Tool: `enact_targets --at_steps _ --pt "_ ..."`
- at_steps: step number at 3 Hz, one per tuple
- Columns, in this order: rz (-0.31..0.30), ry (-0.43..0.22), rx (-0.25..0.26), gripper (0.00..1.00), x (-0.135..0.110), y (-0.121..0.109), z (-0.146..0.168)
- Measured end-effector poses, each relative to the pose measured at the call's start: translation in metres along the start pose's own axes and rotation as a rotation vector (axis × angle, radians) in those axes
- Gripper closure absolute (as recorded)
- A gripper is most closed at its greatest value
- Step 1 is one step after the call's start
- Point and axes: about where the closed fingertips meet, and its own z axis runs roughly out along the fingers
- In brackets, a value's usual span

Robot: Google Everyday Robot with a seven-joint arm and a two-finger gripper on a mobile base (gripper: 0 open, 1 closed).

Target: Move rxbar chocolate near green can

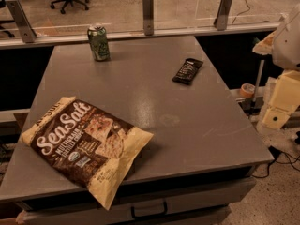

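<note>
view from my remote station. the grey table (197,130) fills the middle of the frame. the green can (98,42) stands upright near the far left corner of the tabletop, silver rim up. the rxbar chocolate (187,71) lies flat in its black wrapper on the far right part of the table, angled diagonally, well apart from the can, with bare tabletop between the two. the sea salt chip bag (84,144) lies flat at the near left, one corner hanging over the front edge. the gripper (280,102) shows as pale cream parts at the right edge of the view, off the table's right side, lower than the tabletop's far edge and touching none of the objects; i cannot tell whether it is spread or pressed together, and nothing is seen held in it. behind the table runs a glass barrier on metal posts (148,13). a drawer handle (149,211) sits below the front edge.
</note>
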Motion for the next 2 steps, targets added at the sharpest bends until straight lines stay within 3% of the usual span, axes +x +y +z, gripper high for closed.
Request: enact_targets --at_steps 2 --pt "-0.015 -0.02 0.002 0.0 -0.004 -0.011 0.006"
